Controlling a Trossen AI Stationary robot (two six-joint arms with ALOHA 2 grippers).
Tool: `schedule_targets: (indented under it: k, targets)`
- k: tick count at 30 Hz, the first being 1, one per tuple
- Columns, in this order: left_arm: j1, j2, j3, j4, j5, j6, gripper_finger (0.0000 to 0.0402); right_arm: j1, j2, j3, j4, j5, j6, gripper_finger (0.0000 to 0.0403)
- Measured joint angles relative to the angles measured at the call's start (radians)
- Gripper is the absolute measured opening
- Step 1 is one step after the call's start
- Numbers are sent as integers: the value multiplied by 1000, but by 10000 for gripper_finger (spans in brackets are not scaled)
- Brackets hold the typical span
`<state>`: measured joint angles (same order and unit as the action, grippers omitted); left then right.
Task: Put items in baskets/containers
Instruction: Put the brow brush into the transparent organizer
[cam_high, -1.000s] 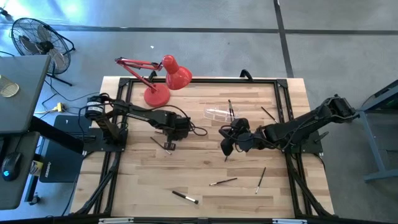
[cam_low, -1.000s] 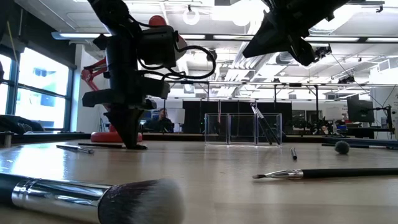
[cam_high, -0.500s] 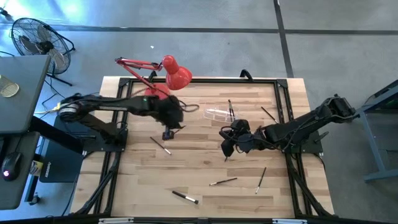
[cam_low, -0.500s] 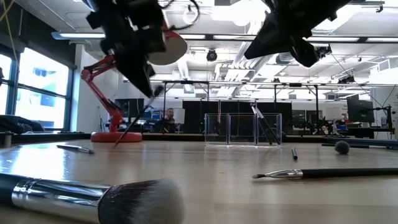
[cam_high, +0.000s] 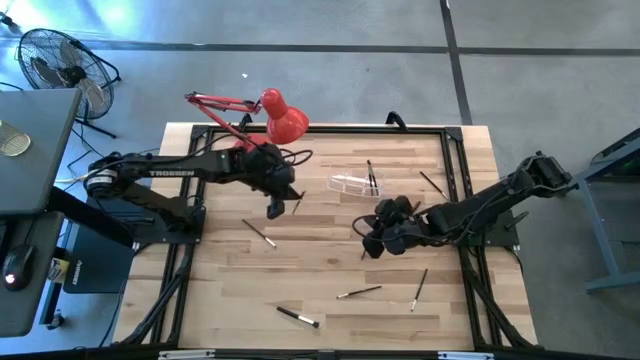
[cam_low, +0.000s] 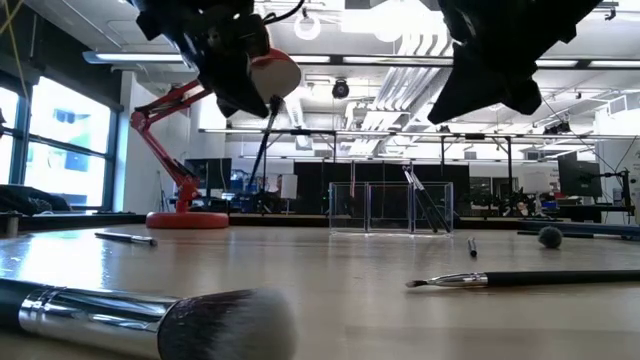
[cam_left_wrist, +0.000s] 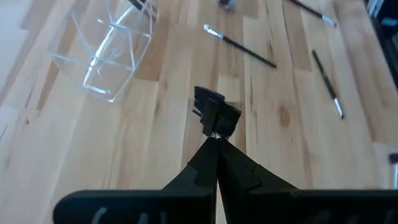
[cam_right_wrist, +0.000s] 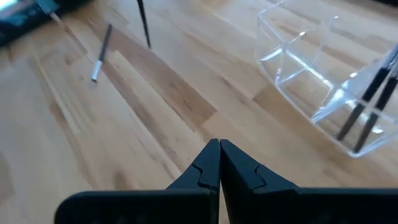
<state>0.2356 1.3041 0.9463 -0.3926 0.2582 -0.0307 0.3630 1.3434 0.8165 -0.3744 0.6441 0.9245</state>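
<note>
Left hand (cam_low: 262, 108) grips a brush (cam_low: 264, 140); it hangs near-vertical, slightly tilted.

You see a table (cam_high: 330, 270) of pale, matt wood planks. The holder (cam_high: 350, 184) is clear glossy plastic. The near brush (cam_low: 140, 318) has a shiny metal ferrule.
</note>
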Motion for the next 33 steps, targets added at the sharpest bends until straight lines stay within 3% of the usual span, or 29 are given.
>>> schedule_targets:
  k: [6,11,15,20,23,33]
  targets:
    - [0,0,0,92,-6,-90,0,-5,0,0,-16,50,-94,1]
    - [0,0,1,118,-13,-139,0,-6,0,-78,95,189,-39,12]
    - [-12,0,1,118,-16,-162,0,-51,0,-209,417,124,-62,41]
    - [-50,0,1,130,-41,-184,0,-144,47,-310,902,-20,-312,92]
    - [-72,0,2,139,-62,-191,0,-185,118,-268,992,-49,-434,117]
    - [-81,0,2,153,-88,-222,0,-203,419,-3,992,-62,-643,173]
